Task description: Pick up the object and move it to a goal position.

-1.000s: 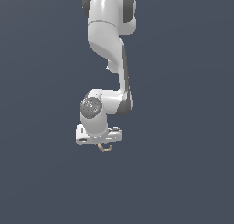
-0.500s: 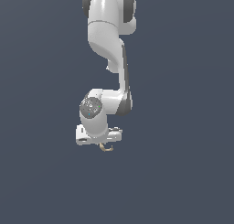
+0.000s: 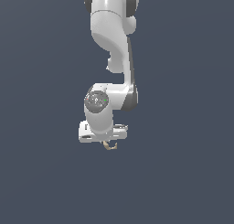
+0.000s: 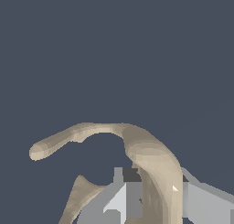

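Observation:
The object is a tiny tan C-shaped hooked piece (image 3: 109, 146) hanging just below my white gripper (image 3: 108, 142) in the exterior view. In the wrist view the tan hook (image 4: 151, 159) takes up part of the lower half of the frame, its curved prong reaching out over the dark floor, and grey fingers (image 4: 114, 205) press on its thick stem from both sides. My gripper is shut on the object and holds it in the air. The arm hangs down from the top of the exterior view.
A plain dark grey-blue floor (image 3: 183, 173) lies all around, with no other objects or markers in view.

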{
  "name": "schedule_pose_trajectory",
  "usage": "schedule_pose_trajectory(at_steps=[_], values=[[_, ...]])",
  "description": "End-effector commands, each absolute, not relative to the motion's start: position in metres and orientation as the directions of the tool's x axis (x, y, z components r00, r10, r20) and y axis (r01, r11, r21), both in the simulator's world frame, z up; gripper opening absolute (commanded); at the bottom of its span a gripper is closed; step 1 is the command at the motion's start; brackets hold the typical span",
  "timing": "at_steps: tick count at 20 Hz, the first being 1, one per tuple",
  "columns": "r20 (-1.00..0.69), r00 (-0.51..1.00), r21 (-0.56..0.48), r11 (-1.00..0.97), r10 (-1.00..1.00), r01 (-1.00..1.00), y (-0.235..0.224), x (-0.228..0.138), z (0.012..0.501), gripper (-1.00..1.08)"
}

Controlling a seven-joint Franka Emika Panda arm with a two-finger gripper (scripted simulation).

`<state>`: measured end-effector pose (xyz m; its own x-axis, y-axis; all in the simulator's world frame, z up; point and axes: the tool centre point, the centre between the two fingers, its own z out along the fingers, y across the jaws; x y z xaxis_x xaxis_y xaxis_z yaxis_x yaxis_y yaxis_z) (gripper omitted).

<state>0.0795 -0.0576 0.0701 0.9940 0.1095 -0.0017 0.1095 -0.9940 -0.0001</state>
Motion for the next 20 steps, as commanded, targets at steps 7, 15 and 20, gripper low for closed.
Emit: schedule_pose_trajectory(at_steps=[7,15,20], values=[[0.000,0.994,0.001,-0.994,0.111,0.111,-0.005,0.086,0.145,-1.00],[0.000,0.994,0.001,-0.994,0.111,0.111,0.048,0.094,0.222,-1.00],[0.000,0.994,0.001,-0.994,0.110,0.110,0.080,0.099,0.268,-1.00]])
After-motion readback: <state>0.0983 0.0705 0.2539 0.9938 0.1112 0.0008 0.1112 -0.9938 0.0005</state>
